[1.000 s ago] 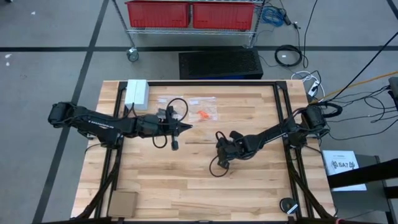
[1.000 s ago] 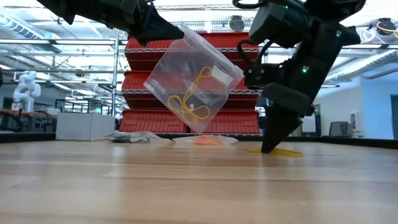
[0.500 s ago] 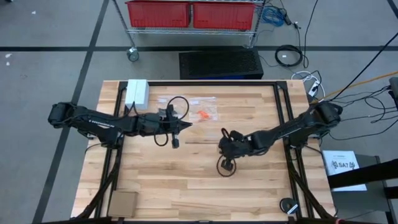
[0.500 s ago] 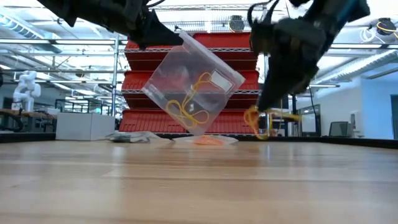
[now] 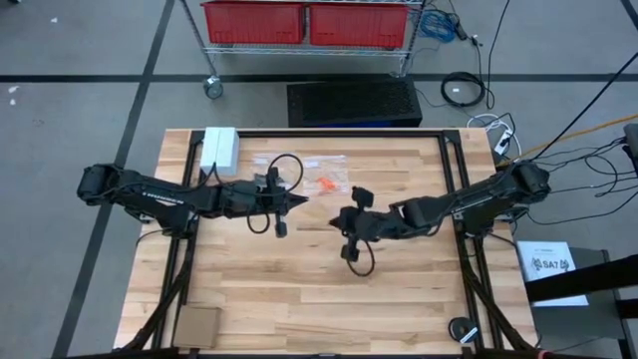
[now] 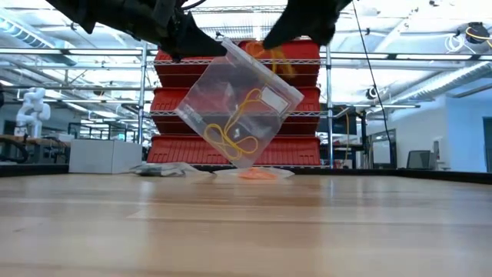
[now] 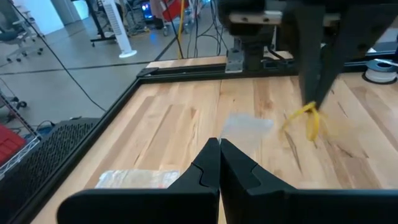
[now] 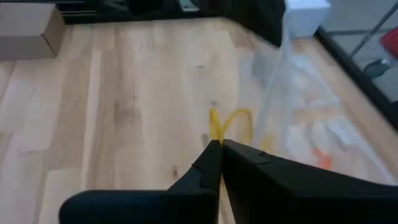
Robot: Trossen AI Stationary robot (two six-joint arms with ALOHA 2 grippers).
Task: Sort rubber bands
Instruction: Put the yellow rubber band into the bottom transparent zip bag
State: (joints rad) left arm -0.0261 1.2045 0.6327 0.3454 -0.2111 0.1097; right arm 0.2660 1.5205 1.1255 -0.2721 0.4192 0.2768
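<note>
My left gripper (image 6: 201,48) clamped on a clear bag (image 6: 238,100) with yellow rubber bands (image 6: 231,132) inside, held above the table (image 5: 299,289), my right gripper (image 8: 217,145) just right of it, pinched on a yellow band (image 8: 229,124), orange bands (image 5: 325,183) bagged on the far side

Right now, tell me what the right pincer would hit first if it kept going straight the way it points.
Probably the clear zip bag hanging from the left pincer. The right pincer, shut on a yellow rubber band, points toward it across the table. Depth is unclear, so it might pass just beside it.
</note>
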